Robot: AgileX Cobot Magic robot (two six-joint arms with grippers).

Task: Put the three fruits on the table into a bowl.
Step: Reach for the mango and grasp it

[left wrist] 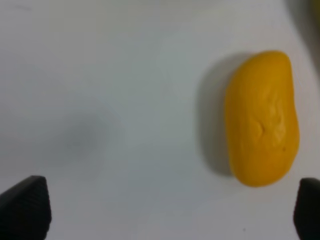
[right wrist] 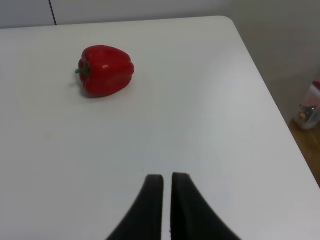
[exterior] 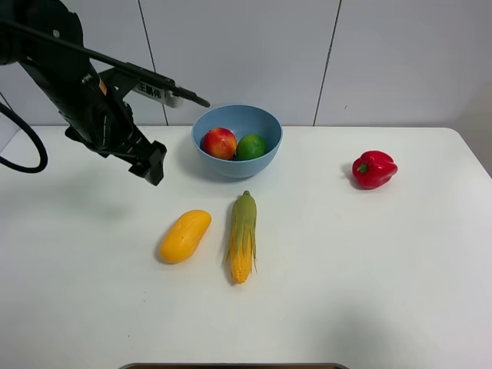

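1. The oblong yellow-orange mango (exterior: 185,236) lies flat on the large white tabletop (exterior: 369,284), in front of the round light-blue plastic bowl (exterior: 261,157) and to its left in the high view. Its long axis runs diagonally there: the narrower end points back and right toward the bowl, the fuller end forward and left.
2. Just beside the mango, on its right, lies a yellow corn cob with a green husk (exterior: 243,237). The two are close but apart. The cob's long axis runs nearly front to back, husk end toward the bowl.
3. The glossy red apple with a yellowish blush (exterior: 219,143) and the green lime (exterior: 250,146) sit side by side inside the bowl, touching or nearly so.
4. The black left arm reaches in from the upper left corner of the high view and slants down and to the right. Its left gripper (exterior: 151,164) hangs above the table, left of the bowl and behind the mango.
5. In the left wrist view the left gripper (left wrist: 160,207) has its fingertips (left wrist: 26,206) spread wide with nothing between them but bare table; the mango (left wrist: 262,119) lies beyond them, off to one side.
6. The right gripper (right wrist: 167,192) has its fingers pressed together on nothing, over bare table, with a lobed red bell pepper with a green stem (right wrist: 106,70) lying well beyond them.
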